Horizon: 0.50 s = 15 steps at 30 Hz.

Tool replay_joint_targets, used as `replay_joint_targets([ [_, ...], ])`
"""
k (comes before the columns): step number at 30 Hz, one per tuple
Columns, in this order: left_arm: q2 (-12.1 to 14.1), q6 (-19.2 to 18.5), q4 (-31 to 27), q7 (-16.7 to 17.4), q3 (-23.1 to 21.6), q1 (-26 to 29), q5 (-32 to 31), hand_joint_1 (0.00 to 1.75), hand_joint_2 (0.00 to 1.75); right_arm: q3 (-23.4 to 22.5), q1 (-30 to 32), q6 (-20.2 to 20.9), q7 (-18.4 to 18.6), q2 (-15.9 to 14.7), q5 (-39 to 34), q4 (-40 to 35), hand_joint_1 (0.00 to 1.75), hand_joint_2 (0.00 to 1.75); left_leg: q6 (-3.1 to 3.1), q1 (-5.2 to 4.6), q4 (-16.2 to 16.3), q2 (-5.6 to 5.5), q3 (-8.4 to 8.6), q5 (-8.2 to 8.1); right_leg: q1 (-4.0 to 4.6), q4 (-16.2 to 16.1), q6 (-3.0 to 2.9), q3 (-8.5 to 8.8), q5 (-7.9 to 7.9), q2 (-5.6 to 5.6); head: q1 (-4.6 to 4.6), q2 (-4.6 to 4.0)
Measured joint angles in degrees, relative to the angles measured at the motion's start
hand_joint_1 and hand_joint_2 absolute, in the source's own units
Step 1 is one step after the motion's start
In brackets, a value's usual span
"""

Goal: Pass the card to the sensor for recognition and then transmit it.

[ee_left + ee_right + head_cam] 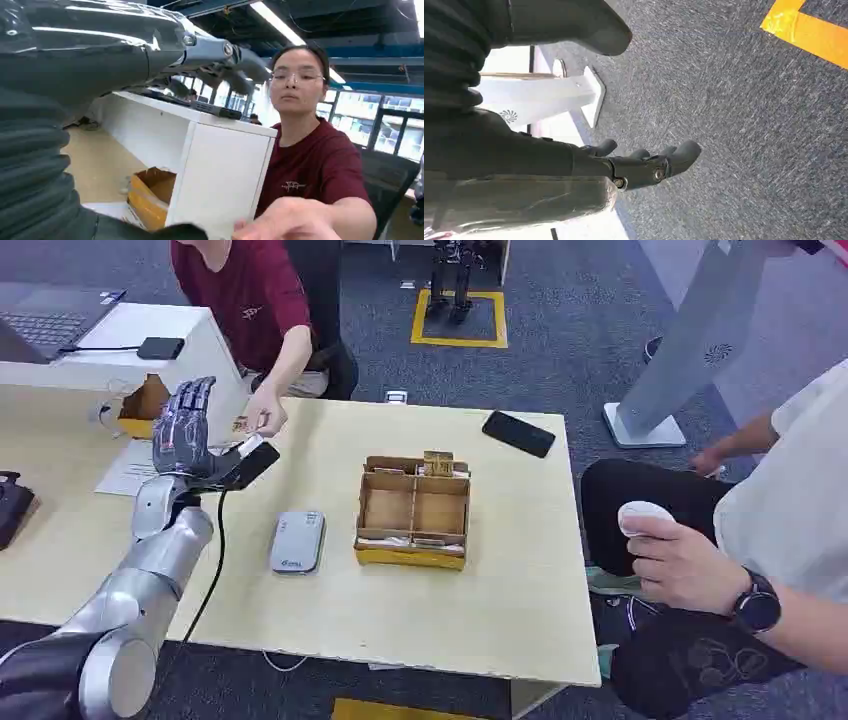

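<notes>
Holding our left hand [185, 430] raised at the desk's [500, 580] far-left side, fingers upright and apart, we judge the task only starting: the person's hand [265, 418] holds the card out to us from the far side. Whether we grip it yet, we cannot tell. The sensor [297, 541] lies nearer, to the right, presumably not yet used. Our right hand [649, 160] hangs over the carpet, fingers loosely curled, holding nothing.
</notes>
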Motion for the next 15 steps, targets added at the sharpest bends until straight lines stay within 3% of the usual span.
replay_joint_targets([
  [15,0.00,0.02,1.60,-0.44,-0.07,-0.02,0.35,1.75,1.75,-0.07,0.00,0.02,-0.35,0.00,0.04,0.00,0.00,1.75,0.00,0.00,0.00,0.01,0.00,0.00,0.00,0.00,0.00,-0.01,0.00,0.00,0.00,0.00],
])
